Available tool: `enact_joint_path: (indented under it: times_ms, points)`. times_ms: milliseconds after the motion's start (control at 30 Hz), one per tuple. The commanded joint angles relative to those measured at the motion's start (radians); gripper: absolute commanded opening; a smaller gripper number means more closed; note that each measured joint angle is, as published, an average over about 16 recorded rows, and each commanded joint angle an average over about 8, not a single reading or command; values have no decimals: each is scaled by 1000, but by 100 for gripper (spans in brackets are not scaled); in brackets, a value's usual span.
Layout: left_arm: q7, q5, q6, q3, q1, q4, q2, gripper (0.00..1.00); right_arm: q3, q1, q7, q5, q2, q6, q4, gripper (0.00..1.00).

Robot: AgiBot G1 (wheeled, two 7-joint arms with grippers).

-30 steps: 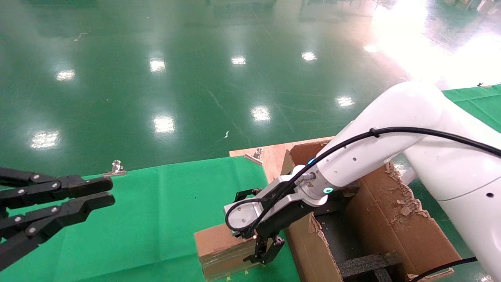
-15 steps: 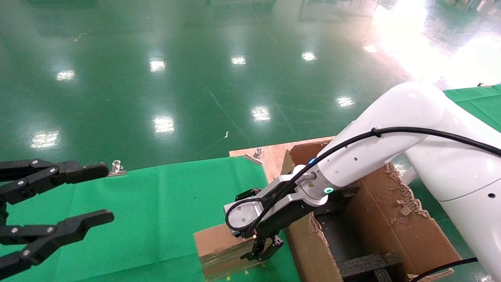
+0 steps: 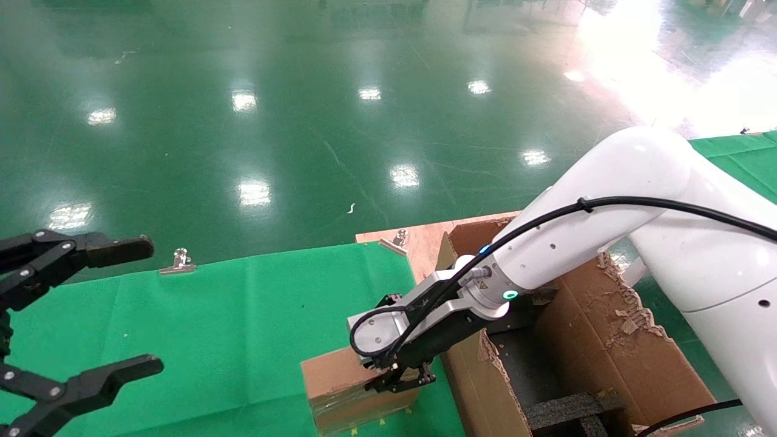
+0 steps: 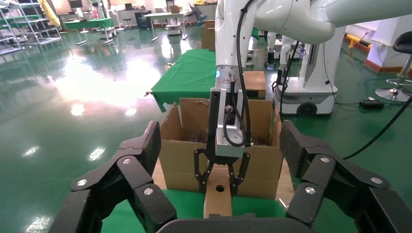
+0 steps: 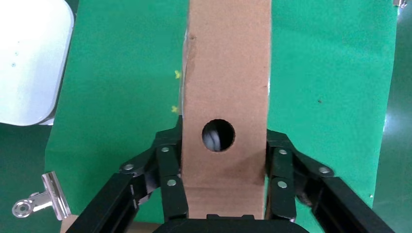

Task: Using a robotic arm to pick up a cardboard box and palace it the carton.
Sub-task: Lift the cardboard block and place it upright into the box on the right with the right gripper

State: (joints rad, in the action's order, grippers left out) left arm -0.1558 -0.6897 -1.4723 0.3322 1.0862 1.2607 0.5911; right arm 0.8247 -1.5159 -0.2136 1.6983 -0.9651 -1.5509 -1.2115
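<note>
The left gripper [image 3: 124, 309] is hovering with its fingers spread wide over the green cloth [image 3: 230, 328], well apart from the right gripper [image 3: 400, 381] of the robotic arm [image 3: 607, 212], which is closing on the cardboard box [image 3: 340, 388] just beside the carton [image 3: 607, 346].

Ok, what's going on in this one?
The robotic arm on the right is closing its pincer on the cardboard box, fingers coming in around both sides near the round hole. The box stands on edge on the green cloth, right beside the carton, not yet lifted. The left pincer hangs wide open over the cloth's left side, holding nothing.
</note>
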Motion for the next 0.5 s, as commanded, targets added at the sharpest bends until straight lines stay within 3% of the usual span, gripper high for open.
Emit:
enact_joint_path:
  times_ms: [33,500]
  points:
    - [0,0,0,0,0,0,0,100,0,0,0,0,0,0,0,0]
    - [0,0,0,0,0,0,0,100,-6,-26,8,-6,2,-2,3,0]
